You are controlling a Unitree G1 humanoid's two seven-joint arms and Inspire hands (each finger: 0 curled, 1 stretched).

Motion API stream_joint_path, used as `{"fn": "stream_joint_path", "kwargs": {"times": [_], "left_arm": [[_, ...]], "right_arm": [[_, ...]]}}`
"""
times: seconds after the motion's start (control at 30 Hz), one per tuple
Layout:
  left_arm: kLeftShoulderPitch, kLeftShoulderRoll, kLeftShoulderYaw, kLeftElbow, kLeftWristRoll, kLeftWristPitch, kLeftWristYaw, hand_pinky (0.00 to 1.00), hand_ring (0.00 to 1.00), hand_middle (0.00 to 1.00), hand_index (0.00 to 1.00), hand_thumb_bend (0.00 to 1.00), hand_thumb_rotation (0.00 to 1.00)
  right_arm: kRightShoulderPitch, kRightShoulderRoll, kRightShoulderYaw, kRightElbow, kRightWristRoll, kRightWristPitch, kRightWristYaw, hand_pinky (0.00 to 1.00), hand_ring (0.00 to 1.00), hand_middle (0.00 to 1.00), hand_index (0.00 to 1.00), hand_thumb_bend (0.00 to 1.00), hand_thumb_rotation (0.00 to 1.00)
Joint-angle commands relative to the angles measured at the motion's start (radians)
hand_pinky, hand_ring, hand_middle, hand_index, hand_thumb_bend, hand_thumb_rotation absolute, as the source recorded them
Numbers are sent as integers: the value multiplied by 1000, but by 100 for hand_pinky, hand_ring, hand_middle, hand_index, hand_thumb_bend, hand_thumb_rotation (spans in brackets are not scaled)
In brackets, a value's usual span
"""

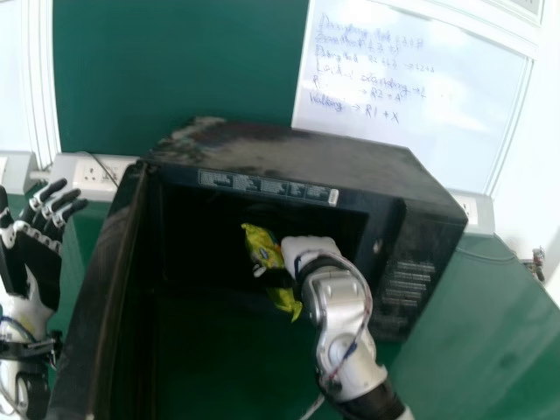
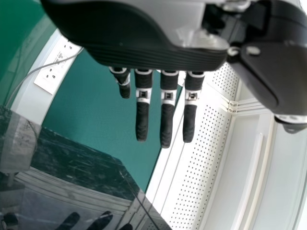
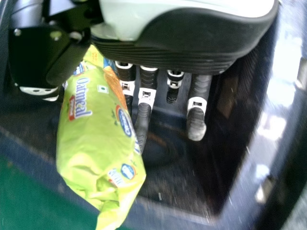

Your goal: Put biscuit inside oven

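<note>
Nearest us, the black oven stands with its door open at eight o'clock. Our left hand, at nine, has nearly straight fingers; our right hand, fingers half-bent, clasps the biscuit packet at the oven's mouth.

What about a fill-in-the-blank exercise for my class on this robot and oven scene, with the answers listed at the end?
The robot's ____ hand holds the biscuit packet.
The door of the oven stands ____.
The handwriting on the whiteboard is in ____ ink.

Missing words: right; open; blue.
</note>
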Motion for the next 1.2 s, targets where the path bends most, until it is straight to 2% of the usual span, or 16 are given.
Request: {"fn": "stream_joint_path", "kwargs": {"times": [0.0, 0.2, 0.33, 0.4, 0.57, 0.7, 0.9, 1.17], "left_arm": [[-5, -5, -9, 3, 6, -7, -2, 67, 67, 66, 69, 71, 64], [-6, -5, -5, 7, 1, -11, -5, 66, 66, 65, 69, 71, 64], [-4, -5, -6, 7, 4, -17, -10, 67, 66, 65, 69, 71, 64], [-1, -6, -7, 4, 8, -15, -6, 67, 66, 65, 69, 71, 64], [-2, -10, -9, 5, 8, -17, -4, 67, 66, 65, 68, 71, 64], [2, -14, -8, -3, 3, -11, 0, 67, 67, 66, 68, 71, 63], [4, -16, -2, -5, -13, -12, -6, 69, 68, 66, 68, 72, 61], [6, -15, 2, -12, -16, -8, -4, 69, 67, 66, 68, 71, 61]], "right_arm": [[-44, 7, 9, 31, 25, 18, -46, 11, 18, 47, 73, 56, 0], [-104, 2, 27, 126, 71, 45, -99, 10, 16, 47, 75, 56, 0], [-158, -1, 46, 205, 95, 67, -135, 11, 18, 47, 70, 57, 0], [-182, 1, 50, 235, 114, 78, -146, 11, 17, 47, 71, 57, 0], [-225, -13, 68, 295, 177, 67, -186, 11, 17, 47, 73, 56, 0], [-254, -11, 74, 353, 229, 70, -236, 11, 17, 47, 71, 57, 0], [-279, -8, 89, 430, 294, 71, -336, 11, 18, 47, 83, 57, 0], [-315, 1, 97, 573, 410, 43, -486, 13, 19, 47, 90, 57, 0]]}}
